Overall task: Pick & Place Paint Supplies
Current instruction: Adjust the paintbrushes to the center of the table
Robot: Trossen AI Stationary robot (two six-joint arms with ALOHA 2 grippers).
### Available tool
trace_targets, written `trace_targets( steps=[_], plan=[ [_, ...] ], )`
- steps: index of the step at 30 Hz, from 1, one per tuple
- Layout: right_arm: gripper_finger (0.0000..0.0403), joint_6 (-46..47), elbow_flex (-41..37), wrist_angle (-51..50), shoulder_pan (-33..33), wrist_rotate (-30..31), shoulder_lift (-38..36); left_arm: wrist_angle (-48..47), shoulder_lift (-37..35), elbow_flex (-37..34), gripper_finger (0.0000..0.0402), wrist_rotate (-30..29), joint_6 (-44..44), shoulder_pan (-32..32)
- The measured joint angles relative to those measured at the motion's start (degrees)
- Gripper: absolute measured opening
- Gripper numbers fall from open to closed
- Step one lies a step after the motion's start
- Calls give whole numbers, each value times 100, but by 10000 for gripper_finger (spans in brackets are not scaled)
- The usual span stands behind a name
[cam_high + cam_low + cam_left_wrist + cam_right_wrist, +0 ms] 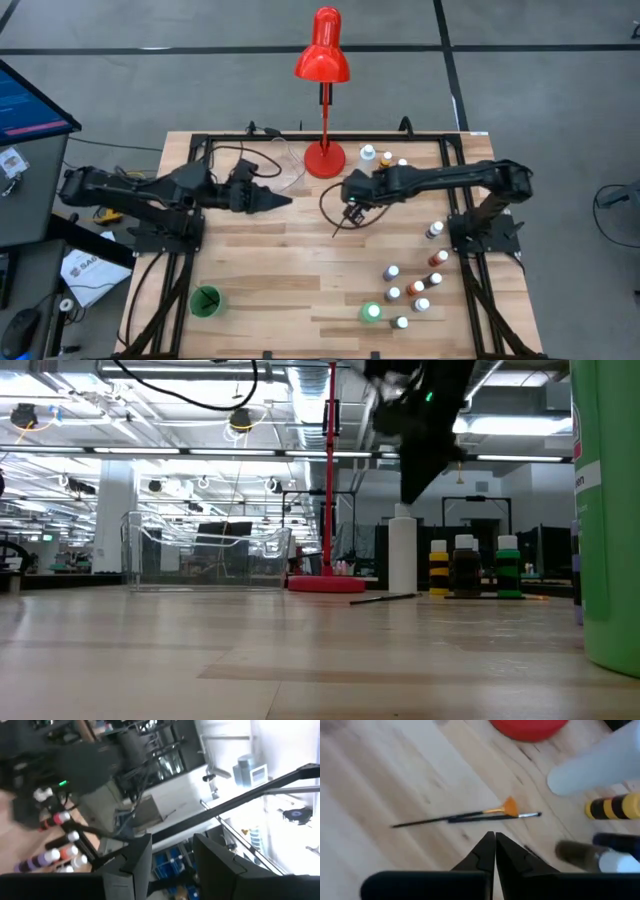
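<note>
Right pincer (495,836) together, empty, above two thin dark-handled brushes (470,816) lying side by side on pale wooden surface (380,780). Left pincer (170,850) apart, holding nothing, raised.

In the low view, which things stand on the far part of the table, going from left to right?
Red lamp base → thin brush lying flat → tall white bottle → yellow and black bottle → dark bottle with white cap → green bottle with white cap.
</note>
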Motion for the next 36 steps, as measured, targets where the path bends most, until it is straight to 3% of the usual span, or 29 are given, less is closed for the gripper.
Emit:
trace_targets(
  steps=[13, 36],
  plan=[
    [1, -271, 27, 36, -270, 345, 1352, 46, -65, 3, 136, -74, 30, 0],
    [0, -568, 10, 573, -755, 442, 2063, 11, -31, -11, 136, -76, 131, 0]
  ],
)
